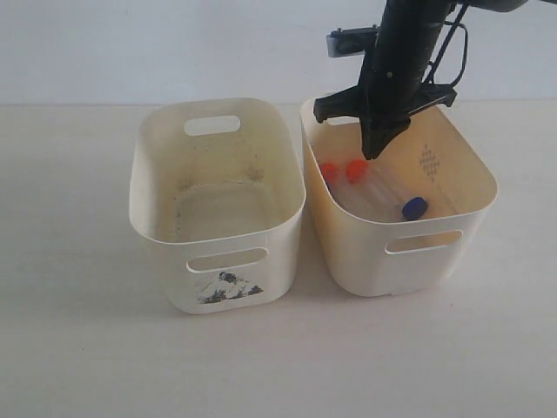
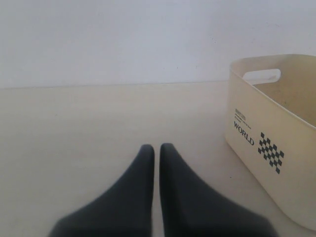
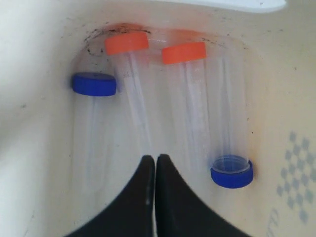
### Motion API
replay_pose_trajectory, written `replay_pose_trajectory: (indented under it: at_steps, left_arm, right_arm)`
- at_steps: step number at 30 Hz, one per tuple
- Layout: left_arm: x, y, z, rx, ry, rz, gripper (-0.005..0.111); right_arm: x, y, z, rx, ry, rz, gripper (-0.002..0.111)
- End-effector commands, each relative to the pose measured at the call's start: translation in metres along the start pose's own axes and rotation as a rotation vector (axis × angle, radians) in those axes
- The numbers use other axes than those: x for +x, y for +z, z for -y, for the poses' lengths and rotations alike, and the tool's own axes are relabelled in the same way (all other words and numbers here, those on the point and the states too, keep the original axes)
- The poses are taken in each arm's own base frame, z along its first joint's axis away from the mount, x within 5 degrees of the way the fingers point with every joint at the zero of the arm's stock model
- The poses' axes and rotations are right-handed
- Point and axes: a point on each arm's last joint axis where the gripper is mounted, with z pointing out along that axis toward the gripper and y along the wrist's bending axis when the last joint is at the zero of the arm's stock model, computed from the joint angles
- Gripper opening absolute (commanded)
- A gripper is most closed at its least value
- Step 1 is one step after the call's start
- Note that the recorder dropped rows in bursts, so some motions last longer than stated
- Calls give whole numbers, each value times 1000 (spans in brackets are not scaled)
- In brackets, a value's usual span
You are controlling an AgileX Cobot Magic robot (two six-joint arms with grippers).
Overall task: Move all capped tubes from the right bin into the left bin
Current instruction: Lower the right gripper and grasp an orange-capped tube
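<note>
Inside the yellower right bin (image 1: 484,187) lie several clear capped tubes side by side. Two orange caps (image 1: 355,169) (image 3: 183,52) point one way, beside a blue-capped tube (image 3: 94,84); another blue cap (image 1: 414,207) (image 3: 231,173) points the other way. My right gripper (image 1: 376,150) (image 3: 155,160) hangs just above the tubes inside this bin, shut with nothing between its fingers. The pale left bin (image 1: 157,226) with the torn sticker (image 1: 228,286) stands beside it and holds no tube. My left gripper (image 2: 156,148) is shut over bare table, with a cream bin (image 2: 276,138) off to one side.
The two bins stand close together on a cream table (image 1: 78,348), with a white wall behind. In the left wrist view the nearby bin carries a "WORLD" print and a checker mark (image 2: 270,152). The right bin's inner wall shows a dotted diamond mark (image 1: 428,161).
</note>
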Motion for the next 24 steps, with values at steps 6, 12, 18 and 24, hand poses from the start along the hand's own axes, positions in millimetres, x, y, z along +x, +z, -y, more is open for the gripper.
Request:
replay_pose_trajectory:
  at_steps: [6,12,18,24]
  left_arm:
    - [-2,0,0,-1,-7,13,4]
    - [-2,0,0,-1,-7,13,4]
    - [-2,0,0,-1,-7,13,4]
    - [-2,0,0,-1,-7,13,4]
  right_arm:
    - [1,3,-1,-12,12,-11,0]
    - [20,14,1,-19,21,-22,0]
    - [26,28,3,-18,7,34,0]
    - [22,38,3,-17,-79,141,1]
